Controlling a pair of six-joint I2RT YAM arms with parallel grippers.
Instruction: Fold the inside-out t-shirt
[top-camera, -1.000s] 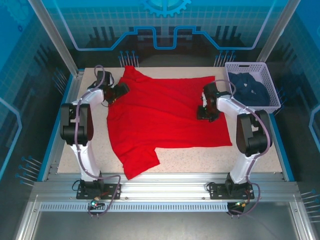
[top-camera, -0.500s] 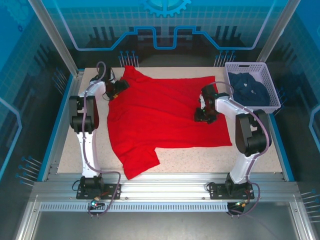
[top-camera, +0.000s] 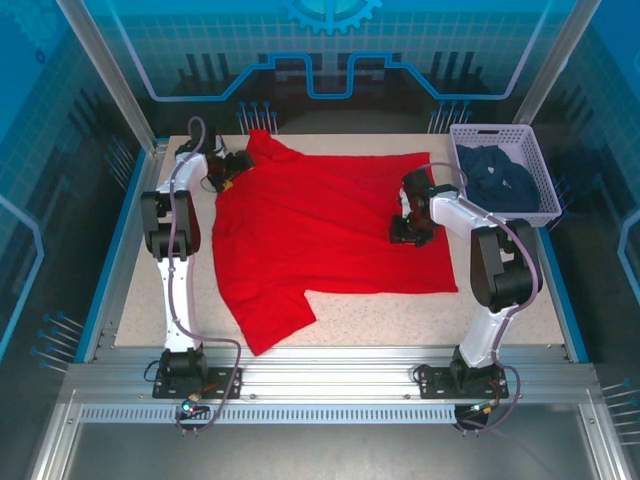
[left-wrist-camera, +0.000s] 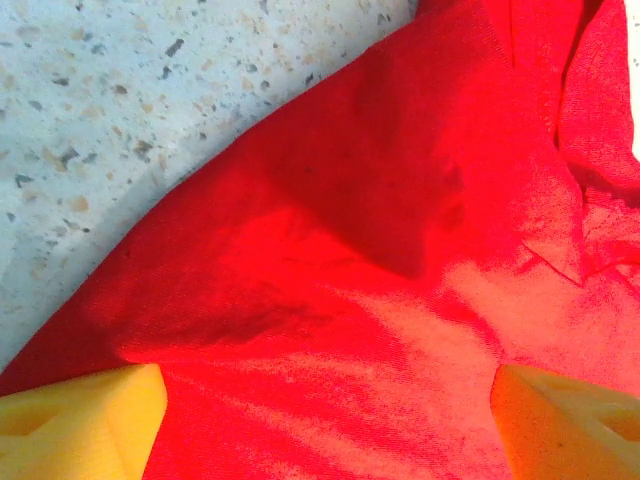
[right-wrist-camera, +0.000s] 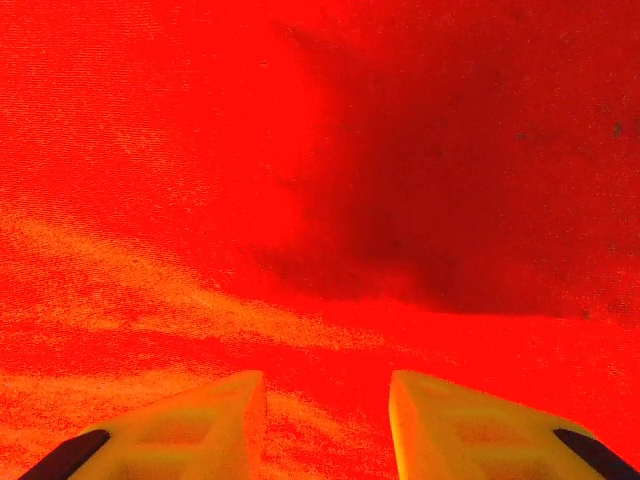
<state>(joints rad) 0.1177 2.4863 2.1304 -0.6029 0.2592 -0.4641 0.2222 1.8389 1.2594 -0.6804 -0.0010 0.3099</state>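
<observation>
The bright red soft cloth t-shirt (top-camera: 330, 230) lies spread plain-side up across the speckled tabletop (top-camera: 400, 320), its long axis running left to right. The left tool (top-camera: 236, 168) hovers released, jaws wide, over the shirt's far-left corner. The right tool (top-camera: 405, 232), jaws partly apart and gripping nothing, sits above its right part.

Red t-shirt (top-camera: 320, 225) lies flat over most of the speckled table (top-camera: 400, 318). Bare top shows along the near edge right of the lower sleeve, in a narrow band at the far edge, and in strips down both sides. The left strip is partly taken by the left arm (top-camera: 170, 230), the right strip by the right arm (top-camera: 495, 265), with the right gripper (top-camera: 410, 232) low on the cloth. The far right corner is blocked by a white basket (top-camera: 490, 129) holding a navy garment (top-camera: 500, 178), and metal frame posts (top-camera: 105, 75) rise at both far corners.
</observation>
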